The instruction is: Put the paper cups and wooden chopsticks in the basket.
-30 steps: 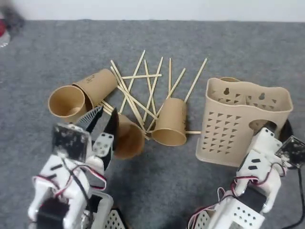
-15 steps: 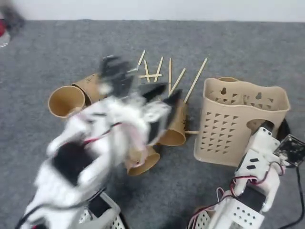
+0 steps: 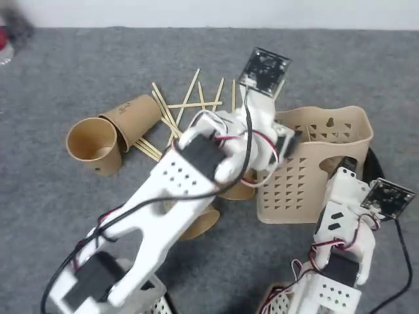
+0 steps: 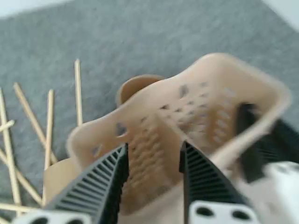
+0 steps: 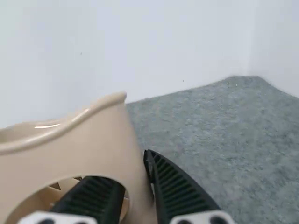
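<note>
The left gripper (image 4: 154, 148) hung over the open top of the basket (image 4: 205, 107), its two ribbed black fingers (image 4: 110, 182) parted to a middling gap with nothing between them. Through that gap the left wrist view showed the basket's perforated inner wall and a divider. In the high view the left arm stretched slantwise across the table, with its gripper (image 3: 290, 140) at the basket's near rim.

The right gripper (image 5: 131, 170) sat at the right end of the basket (image 5: 70, 135). Its jaws were drawn narrow on the wall beside the oval handle hole, one finger (image 5: 93, 198) inside the hole and the other outside. The high view showed that gripper (image 3: 346, 169) touching the same side of the basket (image 3: 314, 176).

A paper cup (image 4: 135, 86) stood just behind the basket, only its rim visible over the wall. Two more cups were well to the left, one (image 3: 91, 144) touching the other (image 3: 134, 114), the leftmost upright and the other on its side with its mouth towards the first. Another cup (image 3: 203, 222) lay under the left arm, and a further one (image 3: 239, 191), mostly hidden, lay just beside the basket's foot.

The wooden chopsticks (image 3: 190, 101) were scattered crosswise on the grey carpet (image 3: 78, 65) between the cups and the basket, none of them inside it as far as could be seen.
</note>
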